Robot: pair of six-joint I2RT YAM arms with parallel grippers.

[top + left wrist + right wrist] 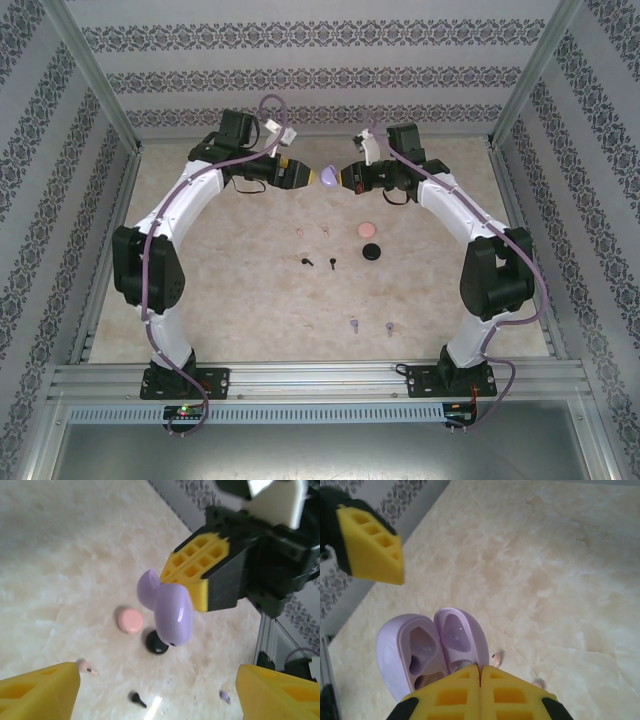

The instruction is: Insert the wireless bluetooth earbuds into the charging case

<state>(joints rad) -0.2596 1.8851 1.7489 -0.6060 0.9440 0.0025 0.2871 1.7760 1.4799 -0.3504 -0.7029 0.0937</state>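
The open purple charging case (430, 647) is clamped at one edge between the closed fingers of the right gripper (480, 690) and is held raised above the table (200, 240). With so narrow a hold, the case may twist or drop if it is nudged, and the lid may swing shut. The left gripper (160, 695) is spread wide and empty, facing the case at close range without contact. The earbuds lie on the table, well apart from both grippers: the pink pair (300, 231), the black pair (333, 264), and the purple pair (353, 324) nearest the arm bases.

Patterned walls (320, 70) enclose a marbled table (250, 320) edged by aluminium rail (320, 378).
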